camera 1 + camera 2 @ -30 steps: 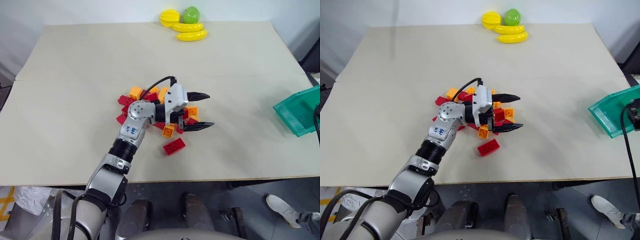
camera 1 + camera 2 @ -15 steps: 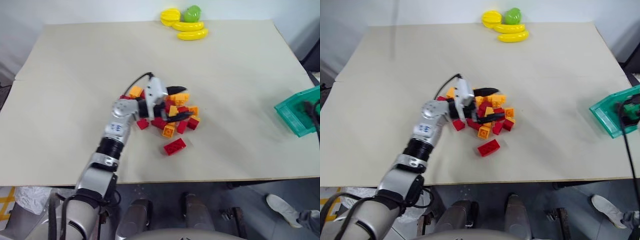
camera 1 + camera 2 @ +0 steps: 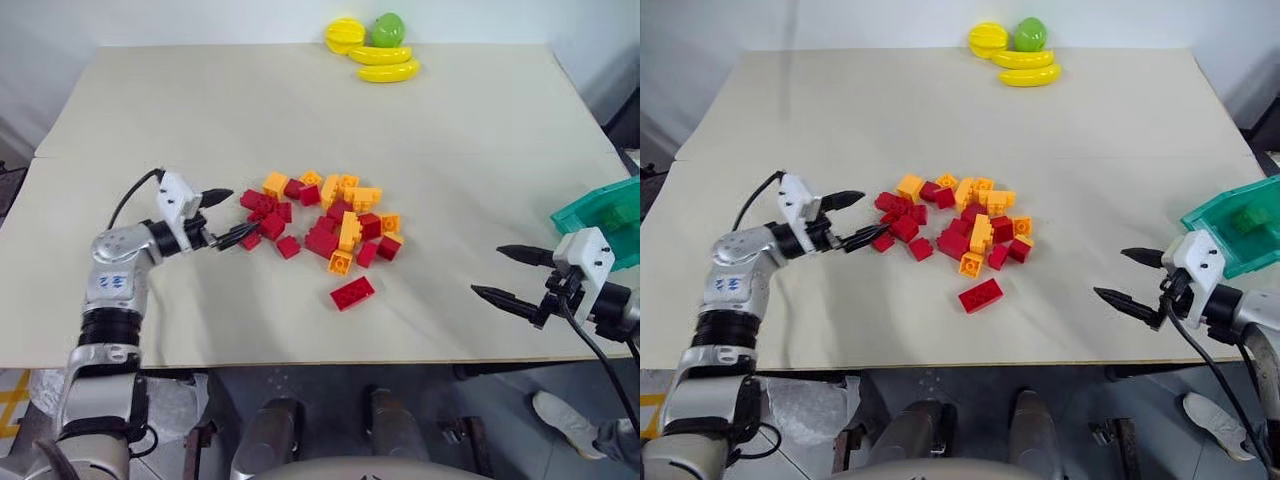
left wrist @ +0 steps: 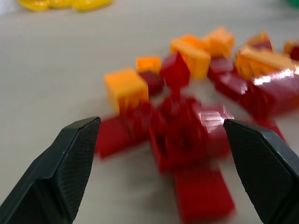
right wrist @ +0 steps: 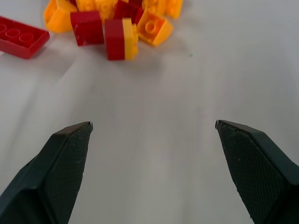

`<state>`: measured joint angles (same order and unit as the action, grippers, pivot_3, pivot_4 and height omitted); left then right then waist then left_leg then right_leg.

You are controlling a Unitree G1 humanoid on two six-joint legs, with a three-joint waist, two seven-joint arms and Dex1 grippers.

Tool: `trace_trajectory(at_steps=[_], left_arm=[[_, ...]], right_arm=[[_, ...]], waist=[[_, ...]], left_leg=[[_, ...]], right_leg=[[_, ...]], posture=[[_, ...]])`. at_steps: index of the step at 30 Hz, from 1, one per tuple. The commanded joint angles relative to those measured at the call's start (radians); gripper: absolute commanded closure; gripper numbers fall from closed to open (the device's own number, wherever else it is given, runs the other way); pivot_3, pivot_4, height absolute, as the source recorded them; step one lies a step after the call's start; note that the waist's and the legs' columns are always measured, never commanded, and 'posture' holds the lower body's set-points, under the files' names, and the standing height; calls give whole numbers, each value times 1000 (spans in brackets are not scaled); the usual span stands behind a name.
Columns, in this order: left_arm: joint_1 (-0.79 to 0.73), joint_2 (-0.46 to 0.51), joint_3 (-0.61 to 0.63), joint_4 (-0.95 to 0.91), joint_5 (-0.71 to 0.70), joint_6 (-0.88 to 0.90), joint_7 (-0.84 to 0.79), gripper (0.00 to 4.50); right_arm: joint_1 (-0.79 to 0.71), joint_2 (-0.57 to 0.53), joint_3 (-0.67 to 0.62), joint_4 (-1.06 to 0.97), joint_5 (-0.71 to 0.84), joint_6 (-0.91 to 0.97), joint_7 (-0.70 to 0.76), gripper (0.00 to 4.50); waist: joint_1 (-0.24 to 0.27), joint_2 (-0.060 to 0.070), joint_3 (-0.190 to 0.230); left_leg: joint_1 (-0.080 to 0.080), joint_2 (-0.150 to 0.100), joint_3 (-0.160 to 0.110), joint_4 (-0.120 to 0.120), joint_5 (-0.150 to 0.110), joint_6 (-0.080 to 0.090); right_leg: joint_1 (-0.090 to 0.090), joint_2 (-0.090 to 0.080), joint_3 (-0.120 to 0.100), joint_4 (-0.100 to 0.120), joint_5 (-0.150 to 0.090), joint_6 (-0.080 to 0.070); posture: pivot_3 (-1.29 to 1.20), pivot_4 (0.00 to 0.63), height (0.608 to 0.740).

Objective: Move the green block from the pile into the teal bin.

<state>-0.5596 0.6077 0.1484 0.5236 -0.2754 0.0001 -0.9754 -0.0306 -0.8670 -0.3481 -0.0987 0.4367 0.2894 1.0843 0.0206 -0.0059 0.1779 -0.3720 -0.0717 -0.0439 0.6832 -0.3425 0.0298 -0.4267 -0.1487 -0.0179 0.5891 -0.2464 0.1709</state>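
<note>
The pile (image 3: 330,225) of red and orange bricks lies spread mid-table. My left gripper (image 3: 247,210) is open at the pile's left edge, level, its fingertips beside the nearest red bricks (image 4: 182,135). The teal bin (image 3: 1220,222) stands at the table's right edge. A small green block (image 3: 1248,218) lies inside it. My right gripper (image 3: 1108,272) is open and empty just in front of the bin, pointing left toward the pile over bare table (image 5: 154,140).
A flat red brick (image 3: 351,292) lies alone in front of the pile. Yellow toy bananas (image 3: 382,62) and a round green toy fruit (image 3: 388,28) sit at the table's far edge. A wide stretch of table lies between pile and bin.
My left gripper has drawn back leftward off the pile to its left edge. My right gripper has come into view from the right, open, beside the bin.
</note>
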Motion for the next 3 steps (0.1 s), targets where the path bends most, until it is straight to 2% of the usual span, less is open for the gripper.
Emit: trace_trajectory(at_steps=[1,3], left_arm=[[34,66,95,-16,-51,2,-3,0],[40,75,102,-12,-54,5,-14,0]], right_arm=[[-47,14,16,62,-16,-79,11,82],[-65,32,24,88,-32,-112,-9,82]], waist=[[-6,0,0],[-6,0,0]], left_leg=[[0,1,0,0,0,-1],[0,2,-1,-1,0,-2]], right_leg=[[0,0,0,0,0,-1],[-1,1,-2,1,-1,-2]], posture=[[0,150,740],[0,150,740]])
